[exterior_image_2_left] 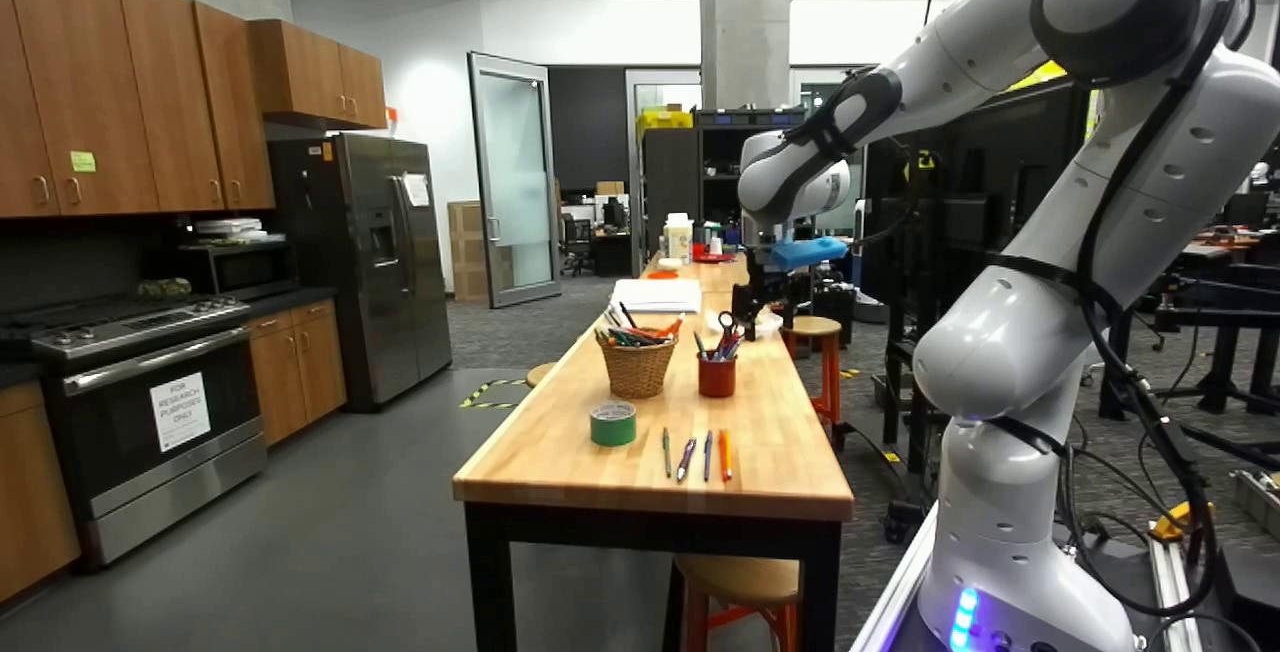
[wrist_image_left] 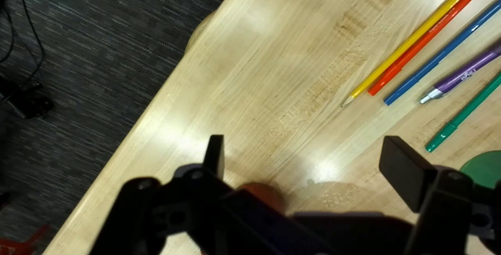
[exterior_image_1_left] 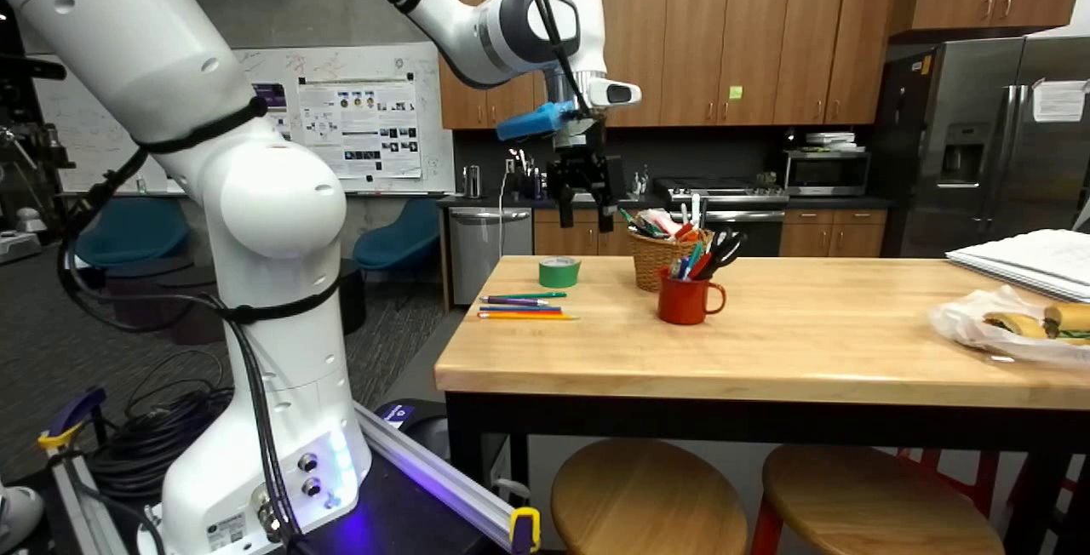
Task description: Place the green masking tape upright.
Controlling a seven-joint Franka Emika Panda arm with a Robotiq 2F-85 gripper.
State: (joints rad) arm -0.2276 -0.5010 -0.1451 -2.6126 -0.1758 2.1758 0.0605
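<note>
The green masking tape lies flat on its side face on the wooden table, near the table's end, in both exterior views (exterior_image_1_left: 559, 272) (exterior_image_2_left: 612, 425). In the wrist view a part of the tape (wrist_image_left: 485, 168) shows at the right edge, behind the right finger. My gripper (exterior_image_1_left: 586, 219) hangs in the air above the table, pointing down. In the wrist view the fingers of the gripper (wrist_image_left: 303, 149) are wide apart with nothing between them. The gripper also shows in an exterior view (exterior_image_2_left: 755, 307), apart from the tape.
Several pens and a pencil (exterior_image_1_left: 526, 308) lie beside the tape. A red mug of utensils (exterior_image_1_left: 681, 301) and a wicker basket of pens (exterior_image_2_left: 640, 370) stand close by on the table (exterior_image_2_left: 560, 477). Paper (exterior_image_1_left: 1035, 257) and a wrapped sandwich (exterior_image_1_left: 1018, 325) lie further along.
</note>
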